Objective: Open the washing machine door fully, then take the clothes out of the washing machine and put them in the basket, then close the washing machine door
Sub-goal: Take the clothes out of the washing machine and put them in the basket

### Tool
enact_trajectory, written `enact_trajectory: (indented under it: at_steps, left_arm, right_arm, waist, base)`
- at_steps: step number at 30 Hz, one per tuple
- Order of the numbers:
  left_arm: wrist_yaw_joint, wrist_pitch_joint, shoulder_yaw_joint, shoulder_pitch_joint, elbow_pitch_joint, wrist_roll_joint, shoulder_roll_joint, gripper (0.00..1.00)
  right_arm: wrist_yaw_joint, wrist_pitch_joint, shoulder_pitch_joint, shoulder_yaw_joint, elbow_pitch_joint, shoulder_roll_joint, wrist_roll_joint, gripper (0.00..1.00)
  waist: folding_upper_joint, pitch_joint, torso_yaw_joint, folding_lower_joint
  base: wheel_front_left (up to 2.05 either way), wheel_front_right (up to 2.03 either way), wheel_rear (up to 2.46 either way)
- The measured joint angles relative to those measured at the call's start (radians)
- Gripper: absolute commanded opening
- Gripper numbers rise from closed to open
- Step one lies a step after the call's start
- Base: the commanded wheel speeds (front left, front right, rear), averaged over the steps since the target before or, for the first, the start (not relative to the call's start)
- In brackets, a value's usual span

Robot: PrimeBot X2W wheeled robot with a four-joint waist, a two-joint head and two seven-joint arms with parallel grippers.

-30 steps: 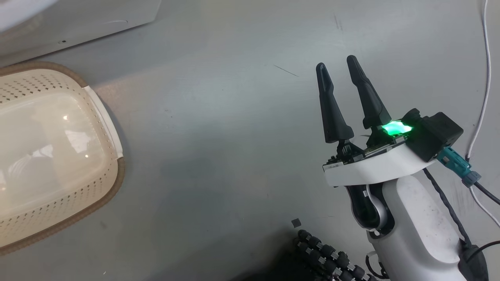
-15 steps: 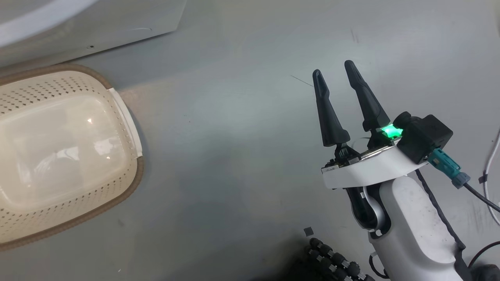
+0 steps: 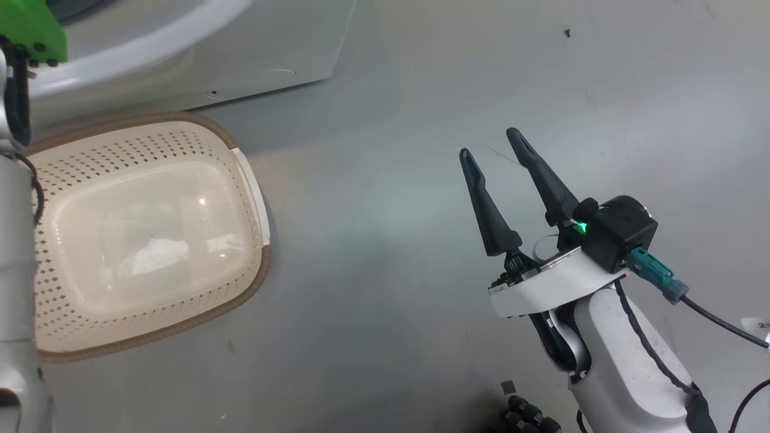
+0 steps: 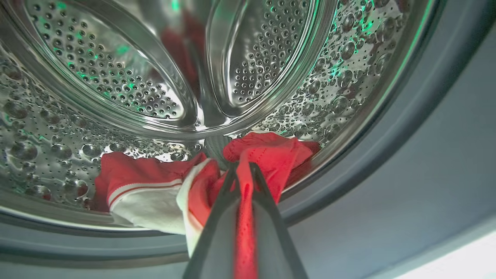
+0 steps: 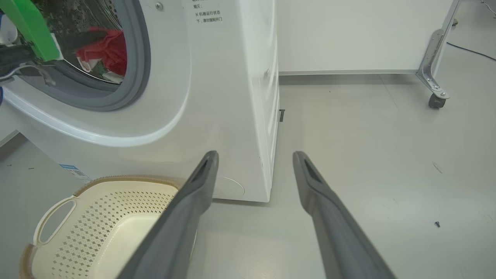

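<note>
The clothes (image 4: 147,174), too bunched to be counted, are clamped by the left claw (image 4: 243,167); the right claw (image 3: 488,142) is spread apart, one basket (image 3: 180,144) to its left.

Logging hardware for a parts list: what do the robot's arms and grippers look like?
Right gripper: two long tapering black fingers, white wrist plate, green light, black camera block, teal connector with black cable, white forearm. Left gripper: matching dark fingers, pale left forearm, bright green part near its wrist.
</note>
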Motion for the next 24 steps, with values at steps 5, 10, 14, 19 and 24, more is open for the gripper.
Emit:
enact_trajectory:
  at_steps: [5, 10, 14, 19, 24]
  left_arm:
    - [0.0, -0.085, -0.015, 0.065, -0.021, 0.004, -0.03, 0.0]
    - [0.01, -0.183, -0.024, 0.147, -0.044, 0.008, -0.055, 0.0]
    - [0.019, -0.239, -0.027, 0.2, -0.064, 0.018, -0.066, 0.0]
    - [0.029, -0.296, -0.03, 0.256, -0.098, 0.031, -0.08, 0.0]
    - [0.046, -0.314, -0.029, 0.305, -0.152, 0.04, -0.088, 0.0]
  right_arm:
    - [0.001, 0.0, 0.027, -0.002, 0.025, 0.0, -0.035, 1.0]
    - [0.001, 0.0, 0.068, -0.014, 0.05, -0.006, -0.051, 1.0]
    - [0.001, 0.0, 0.097, -0.023, 0.068, -0.013, -0.058, 1.0]
    - [0.001, 0.0, 0.137, -0.037, 0.085, -0.021, -0.066, 1.0]
    - [0.001, 0.0, 0.175, -0.051, 0.098, -0.025, -0.068, 1.0]
  waist:
    - [0.0, -0.047, 0.032, 0.0]
    - [0.0, -0.111, 0.068, 0.0]
    - [0.0, -0.158, 0.09, -0.0001]
    - [0.0, -0.221, 0.115, 0.0]
    - [0.0, -0.282, 0.139, -0.0001]
  base:
    - [0.0, 0.0, 0.0]
    - [0.0, 0.0, 0.0]
    - [0.0, 0.0, 0.0]
    - [0.0, 0.0, 0.0]
    - [0.0, 0.0, 0.0]
